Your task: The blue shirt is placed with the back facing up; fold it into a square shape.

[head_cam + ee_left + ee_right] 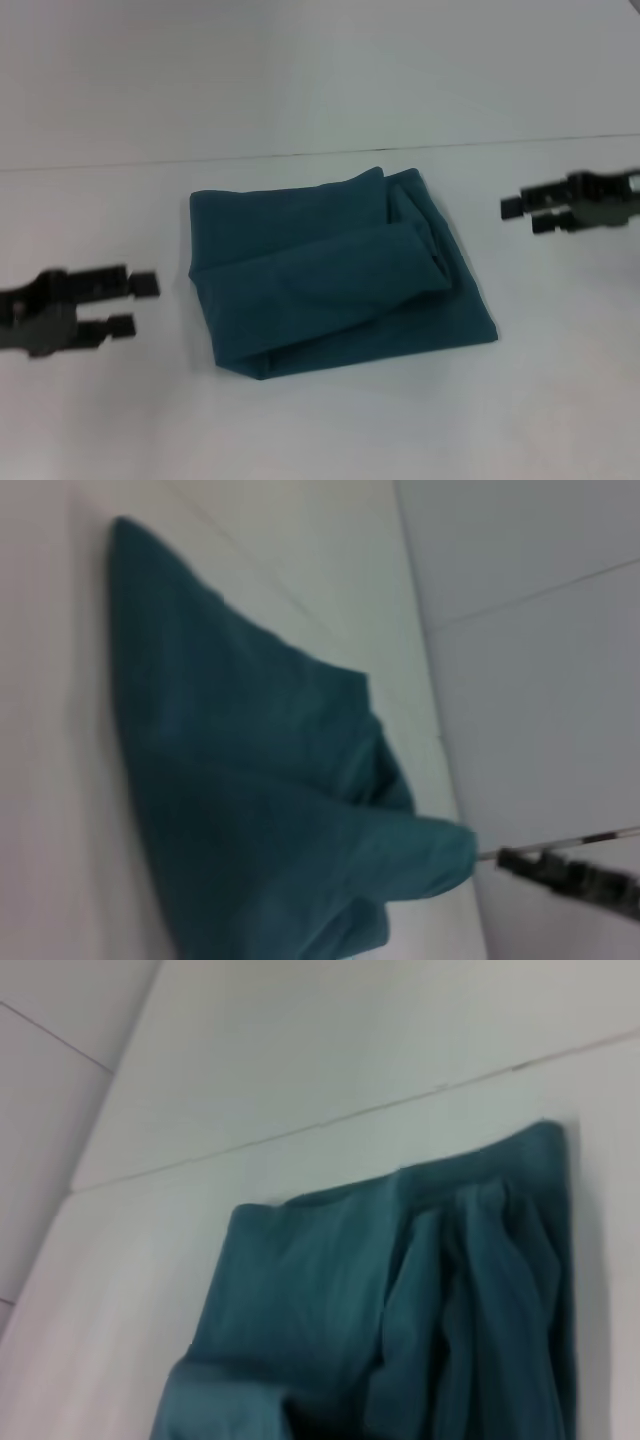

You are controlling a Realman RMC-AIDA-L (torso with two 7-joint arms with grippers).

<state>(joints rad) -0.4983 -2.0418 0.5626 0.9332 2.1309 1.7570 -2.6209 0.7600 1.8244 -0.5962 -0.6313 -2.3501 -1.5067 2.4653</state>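
Observation:
The blue shirt (335,275) lies folded into a rough, lumpy square in the middle of the white table, with a rolled layer across its top. It also fills the left wrist view (250,800) and the right wrist view (400,1300). My left gripper (140,304) hovers to the shirt's left, open and holding nothing, a short gap from the cloth. My right gripper (525,215) is off the shirt's far right corner, open and empty too. In the left wrist view the right gripper (570,872) shows beyond the shirt.
The white table (330,430) spreads all around the shirt. Behind the shirt it has a seam, and goes on beyond it.

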